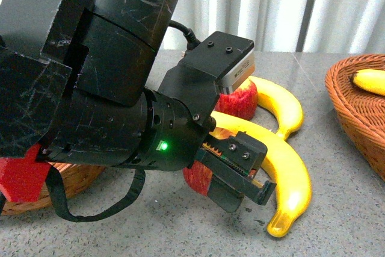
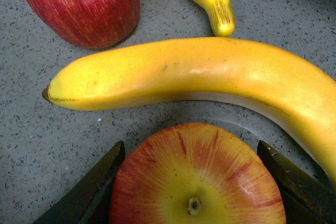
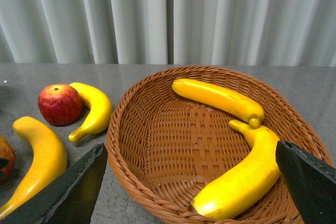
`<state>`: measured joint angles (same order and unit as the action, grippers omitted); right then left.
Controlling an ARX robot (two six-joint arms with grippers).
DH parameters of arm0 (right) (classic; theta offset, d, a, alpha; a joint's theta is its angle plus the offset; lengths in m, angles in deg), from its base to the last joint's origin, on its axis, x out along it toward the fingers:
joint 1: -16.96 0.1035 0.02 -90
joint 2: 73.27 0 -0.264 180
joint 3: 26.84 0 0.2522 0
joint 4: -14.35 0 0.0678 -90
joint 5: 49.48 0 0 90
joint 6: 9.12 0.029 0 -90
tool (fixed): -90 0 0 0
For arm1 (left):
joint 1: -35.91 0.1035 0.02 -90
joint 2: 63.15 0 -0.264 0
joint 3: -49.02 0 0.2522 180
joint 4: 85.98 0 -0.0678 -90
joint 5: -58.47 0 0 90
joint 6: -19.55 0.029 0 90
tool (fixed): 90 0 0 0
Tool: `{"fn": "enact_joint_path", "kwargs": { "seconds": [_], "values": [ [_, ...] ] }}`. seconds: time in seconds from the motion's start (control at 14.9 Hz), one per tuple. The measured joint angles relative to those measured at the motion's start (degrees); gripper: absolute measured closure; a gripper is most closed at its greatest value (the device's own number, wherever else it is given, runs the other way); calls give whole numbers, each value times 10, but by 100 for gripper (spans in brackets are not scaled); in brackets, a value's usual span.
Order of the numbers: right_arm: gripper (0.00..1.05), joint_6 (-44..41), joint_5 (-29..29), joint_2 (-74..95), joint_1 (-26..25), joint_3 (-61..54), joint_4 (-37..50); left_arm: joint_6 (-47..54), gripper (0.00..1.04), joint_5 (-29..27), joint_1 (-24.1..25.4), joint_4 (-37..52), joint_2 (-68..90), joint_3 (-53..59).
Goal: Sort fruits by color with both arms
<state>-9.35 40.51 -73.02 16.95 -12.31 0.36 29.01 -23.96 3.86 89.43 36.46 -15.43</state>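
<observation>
Grey speckled surface [image 1: 343, 209], pale curtains [image 3: 168, 14] behind it. Left claw [image 1: 240, 176] spread wide around a red-and-yellow apple [image 2: 197, 177] lying just beside the long banana [image 2: 210, 74] — its fingers [image 2: 94, 187] flank the apple, contact unclear. Right claw [image 3: 190, 148] gapes empty over the wicker basket [image 3: 126, 129], right of that banana — two bananas [image 3: 220, 98] lie inside

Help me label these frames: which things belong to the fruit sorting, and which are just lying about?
Job: left gripper, flanking a red apple; second red apple; two loose bananas; right gripper; wicker basket holding two bananas; second wicker basket.
Lying about: curtain; grey table.
</observation>
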Motion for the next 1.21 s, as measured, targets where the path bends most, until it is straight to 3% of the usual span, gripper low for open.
{"fn": "enact_joint_path", "kwargs": {
  "seconds": [0.34,0.6,0.74,1.01,1.21],
  "values": [
    [7,0,0,0,0,0,0,-3,40,-13,13,-6,-54,0],
    [7,0,0,0,0,0,0,-134,41,-162,139,-16,-135,9],
    [7,0,0,0,0,0,0,-185,41,-172,183,-49,-129,31],
    [7,0,0,0,0,0,0,-227,39,-202,219,-70,-108,33],
    [7,0,0,0,0,0,0,-230,5,-198,210,-72,-123,36]
  ]
}}
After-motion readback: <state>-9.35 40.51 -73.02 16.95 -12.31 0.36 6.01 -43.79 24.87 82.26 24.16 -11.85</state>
